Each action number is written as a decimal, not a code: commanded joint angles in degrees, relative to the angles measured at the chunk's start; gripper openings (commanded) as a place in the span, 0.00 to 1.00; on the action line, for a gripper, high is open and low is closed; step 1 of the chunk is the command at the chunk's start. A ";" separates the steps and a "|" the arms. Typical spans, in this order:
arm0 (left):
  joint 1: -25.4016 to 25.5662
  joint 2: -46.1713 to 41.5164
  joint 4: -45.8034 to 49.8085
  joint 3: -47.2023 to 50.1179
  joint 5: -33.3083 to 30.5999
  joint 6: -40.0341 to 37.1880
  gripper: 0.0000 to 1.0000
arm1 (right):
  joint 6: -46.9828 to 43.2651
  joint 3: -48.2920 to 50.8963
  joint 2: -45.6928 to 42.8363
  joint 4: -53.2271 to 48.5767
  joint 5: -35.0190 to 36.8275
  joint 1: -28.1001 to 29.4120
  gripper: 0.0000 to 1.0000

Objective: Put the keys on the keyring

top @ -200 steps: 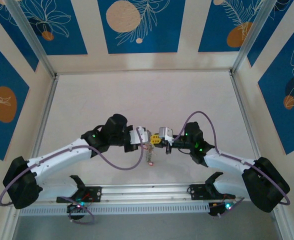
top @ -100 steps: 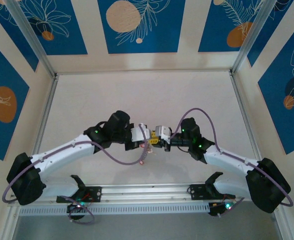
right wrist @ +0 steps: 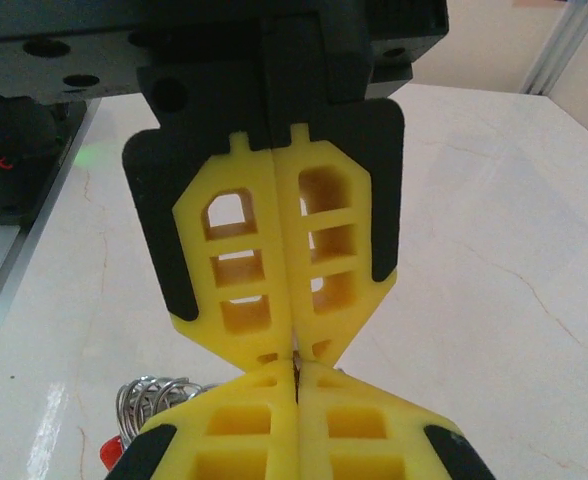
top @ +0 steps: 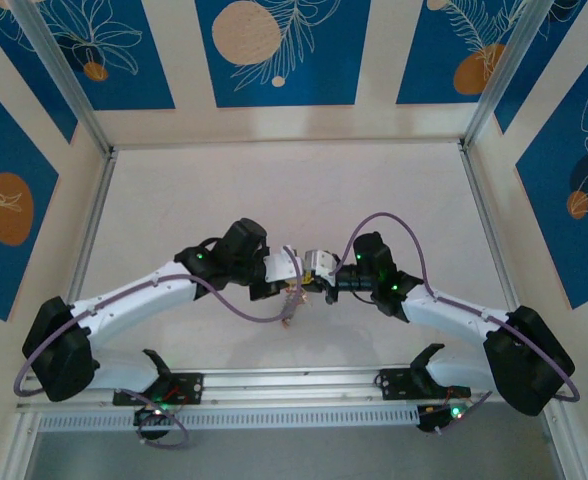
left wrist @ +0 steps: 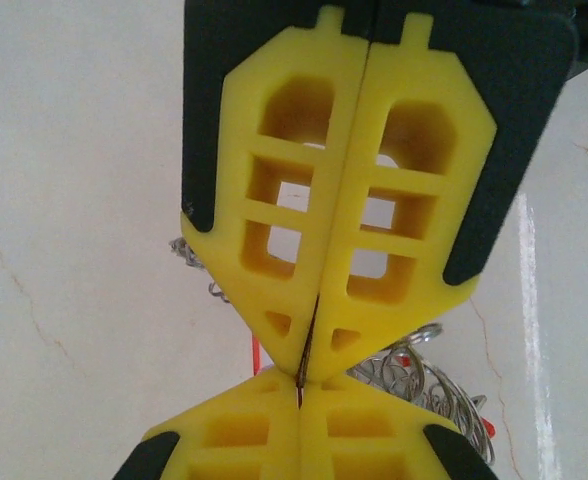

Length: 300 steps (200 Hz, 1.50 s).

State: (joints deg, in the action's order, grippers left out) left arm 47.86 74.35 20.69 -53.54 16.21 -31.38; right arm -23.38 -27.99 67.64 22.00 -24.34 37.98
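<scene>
The left hand point(left wrist: 311, 345) and the right hand point(right wrist: 296, 345) were fully closed, tip against tip, over the near middle of the table point(top: 274, 190). The keyring point(left wrist: 414, 378) and the red-tagged keys point(left wrist: 257, 352) were seen just beneath the tips. Whether anything was pinched could not be told. Small, slow movements were judged best, so that nothing would slip.

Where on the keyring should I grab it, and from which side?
Probably the bare wire loops of the keyring, clear of the red key tags; thin loops suit a pinch across the wire. The shut left end effector and right end effector meet tip to tip beside it, so come from its uncrowded outer side.
</scene>
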 commanded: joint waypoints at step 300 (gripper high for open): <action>-2.14 -5.10 -10.19 3.57 6.35 -0.65 0.18 | 4.55 0.37 5.60 15.78 -6.01 -1.32 0.00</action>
State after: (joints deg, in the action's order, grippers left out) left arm 44.91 69.69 14.59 -49.23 20.43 -32.12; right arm -20.84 -28.01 72.25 31.40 -28.82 36.40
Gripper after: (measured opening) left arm 0.055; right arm 0.063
